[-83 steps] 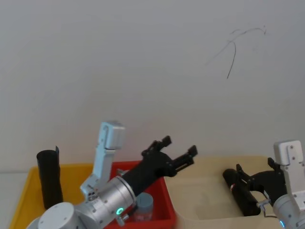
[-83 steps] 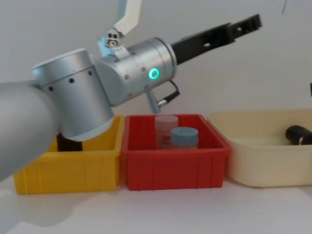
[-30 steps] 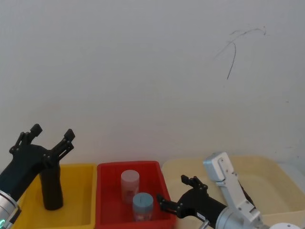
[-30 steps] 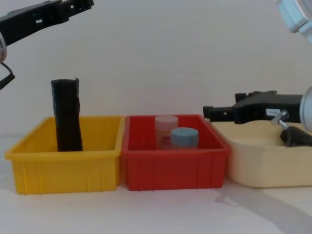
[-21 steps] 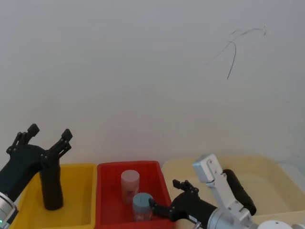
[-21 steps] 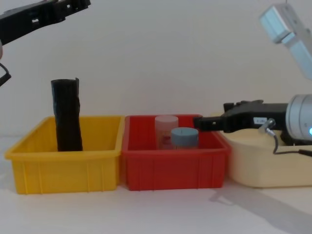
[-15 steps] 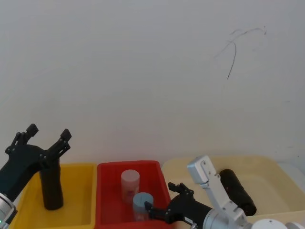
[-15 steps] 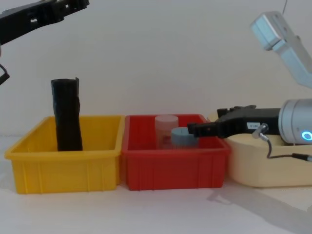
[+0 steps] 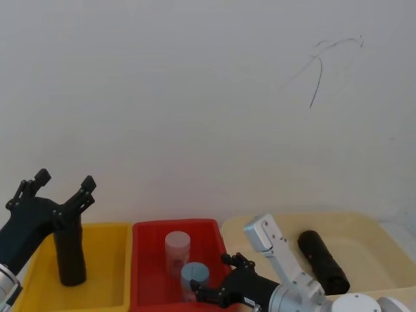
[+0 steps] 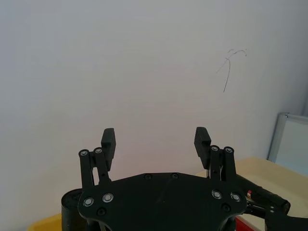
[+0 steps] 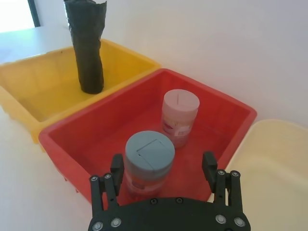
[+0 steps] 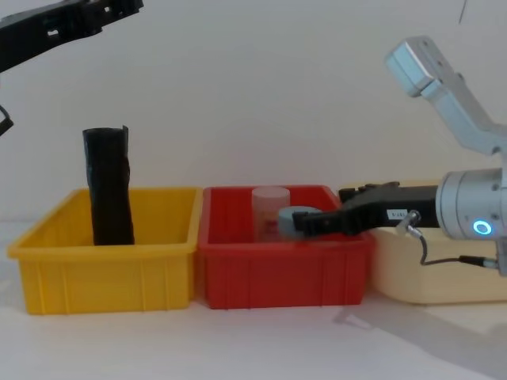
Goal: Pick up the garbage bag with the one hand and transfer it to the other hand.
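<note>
Up top, in the head view, we see the left gripper (image 9: 65, 181) raised at the left edge, its fingers spread wide and holding nothing. It sits above the slim matte roll (image 9: 68, 255), which stands upright in the yellow bin (image 9: 107, 227). The right gripper (image 9: 213, 273) reaches low over the front of the red bin (image 9: 148, 229), also spread and empty, just beside the blue-lidded jar (image 9: 194, 273). A pale jar (image 9: 177, 249) stands behind that one. The garbage bag (image 9: 322, 261) lies on its side in the beige bin (image 9: 354, 216), well apart from both grippers.

Next, in the left wrist view, the left gripper (image 10: 155, 139) faces the bare wall with a wide gap between its two fingers.

Then, in the right wrist view, the right gripper (image 11: 163, 164) hangs released over the red bin (image 11: 98, 126), with the blue-lidded jar (image 11: 149, 154) nearest and the pale jar (image 11: 180, 113) beyond. The slim matte roll (image 11: 87, 48) stands in the yellow bin (image 11: 29, 72), and the beige bin (image 11: 272, 144) lies beside the red one.

Lastly, in the chest view, the left gripper (image 12: 127, 8) is high at the upper left. The right gripper (image 12: 299, 223) stretches in from the right, level with the rim of the red bin (image 12: 277, 273).
</note>
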